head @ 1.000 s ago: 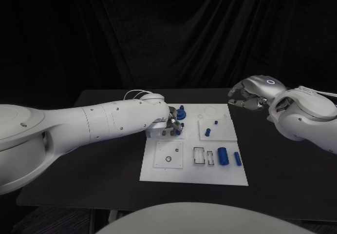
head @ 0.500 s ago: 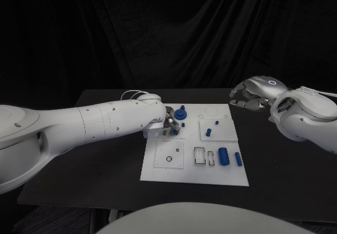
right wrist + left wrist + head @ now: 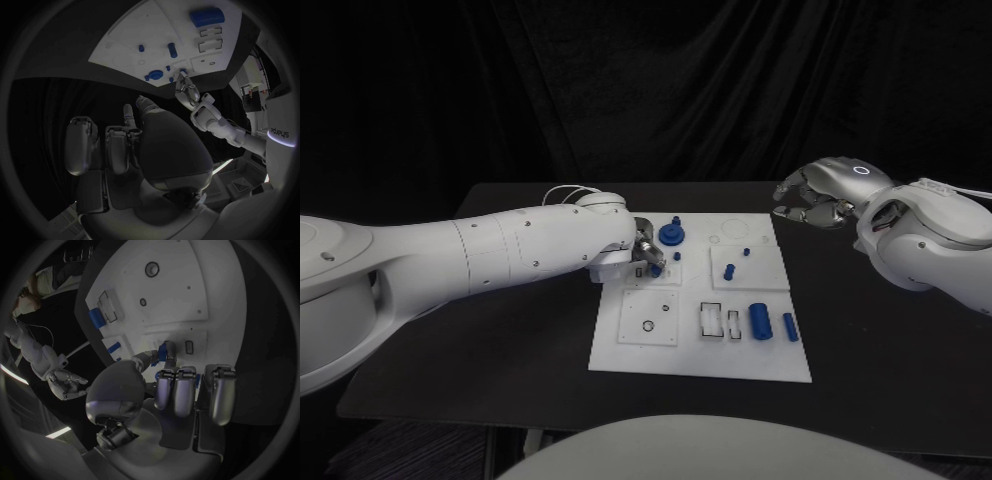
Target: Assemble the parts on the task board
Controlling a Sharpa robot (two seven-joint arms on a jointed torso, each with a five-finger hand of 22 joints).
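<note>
The white task board (image 3: 701,345) lies mid-table. My left hand (image 3: 640,250) rests over its far left part and pinches a small blue part (image 3: 165,351) between thumb and finger, low over the board (image 3: 175,295) beside a small slot. A blue round part with a peg (image 3: 672,235) stands just beyond the hand. A short blue peg (image 3: 728,270), a large blue cylinder (image 3: 759,320) and a slimmer one (image 3: 788,325) lie further right. My right hand (image 3: 812,203) hovers off the board's far right corner, fingers (image 3: 106,150) curled in, holding nothing.
Rectangular slots (image 3: 718,320) and a small ring mark (image 3: 646,326) sit in the board's near half. Black table (image 3: 488,330) surrounds the board, with open room on both sides. My left forearm (image 3: 516,250) crosses the table's left side.
My left hand has drawn slightly back to the left with the small blue part. The right hand has not moved.
</note>
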